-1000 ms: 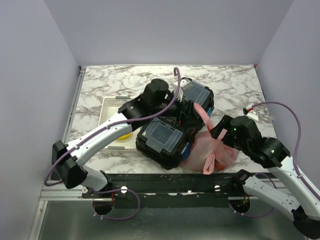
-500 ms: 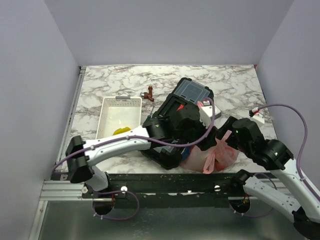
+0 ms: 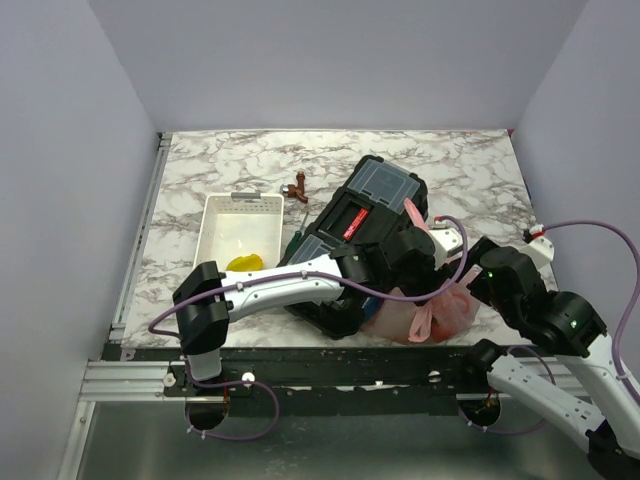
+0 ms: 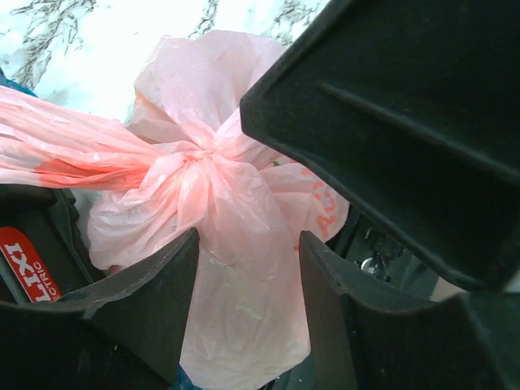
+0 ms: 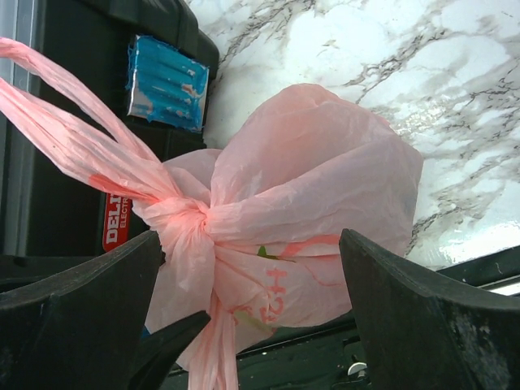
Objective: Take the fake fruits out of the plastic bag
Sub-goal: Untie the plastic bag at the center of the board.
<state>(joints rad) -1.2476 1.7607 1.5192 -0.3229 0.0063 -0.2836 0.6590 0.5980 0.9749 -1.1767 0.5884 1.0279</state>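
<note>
The plastic bag (image 3: 452, 310) is pink, knotted at the top, and lies at the table's front right against the black toolbox (image 3: 375, 195). The fake fruits are hidden inside it; only a green speck (image 5: 264, 253) shows through the film. My left gripper (image 4: 248, 236) reaches across the toolbox, and its fingers (image 4: 154, 284) are closing on both sides of the bag (image 4: 236, 268) just below the knot (image 4: 199, 158). My right gripper (image 5: 250, 236) hangs wide open above the bag (image 5: 325, 179), touching nothing. In the top view my left gripper (image 3: 428, 268) and right gripper (image 3: 472, 288) meet over the bag.
A white tray (image 3: 215, 235) with a yellow thing (image 3: 243, 263) in it stands at the left. A small brown tap (image 3: 296, 190) lies just right of the tray's back corner. The bag's long handles (image 5: 57, 130) trail over the toolbox lid. The table's front rail runs just below the bag.
My left arm swung from above the toolbox rightward and down to the bag, and its jaws narrowed round the film. My right arm drew back a little to the right, still open.
</note>
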